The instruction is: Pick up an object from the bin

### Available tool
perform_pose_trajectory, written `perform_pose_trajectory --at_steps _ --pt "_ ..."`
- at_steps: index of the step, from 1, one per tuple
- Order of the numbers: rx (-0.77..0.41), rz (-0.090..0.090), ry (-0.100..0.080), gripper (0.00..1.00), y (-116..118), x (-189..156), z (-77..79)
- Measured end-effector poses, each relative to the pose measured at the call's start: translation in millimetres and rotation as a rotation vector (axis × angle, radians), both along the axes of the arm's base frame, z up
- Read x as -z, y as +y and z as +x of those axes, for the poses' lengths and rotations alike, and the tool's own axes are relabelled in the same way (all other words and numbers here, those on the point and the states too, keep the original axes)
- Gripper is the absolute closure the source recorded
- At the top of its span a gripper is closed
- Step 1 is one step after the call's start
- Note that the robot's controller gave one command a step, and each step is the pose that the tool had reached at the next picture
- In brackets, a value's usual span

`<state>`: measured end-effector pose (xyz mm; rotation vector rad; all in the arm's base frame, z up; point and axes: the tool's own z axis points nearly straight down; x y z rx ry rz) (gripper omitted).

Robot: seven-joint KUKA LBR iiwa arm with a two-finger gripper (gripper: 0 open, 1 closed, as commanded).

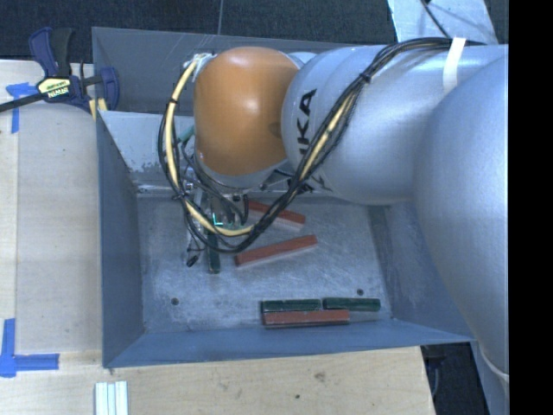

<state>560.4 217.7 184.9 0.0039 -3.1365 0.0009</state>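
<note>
The gripper [206,256] hangs low over the floor of the bin [121,258], just beside the left end of a long reddish-brown bar [276,251] that lies slanted near the middle. Whether the claw is wide or narrow cannot be told, as the orange cover [242,111] and cables [177,145] up-left of that bar mask it, and nothing shows as held. A second reddish bar [285,216] lies just beyond the long bar, partly under the arm. Well to the near side of the long bar, a dark green bar [289,306], a shorter green bar [352,303] and a third reddish bar [307,318] lie together.

The step looks like the approach, with no grasp made yet. The next move likely calls for straddling another dark green bar, right at the fingers and left of the long bar, then closing and lifting.
</note>
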Motion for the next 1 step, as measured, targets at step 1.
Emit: perform_pose_trajectory --at_steps 1 --pt "-0.053 -0.004 -0.001 0.0 -64.1 94.9 34.2"
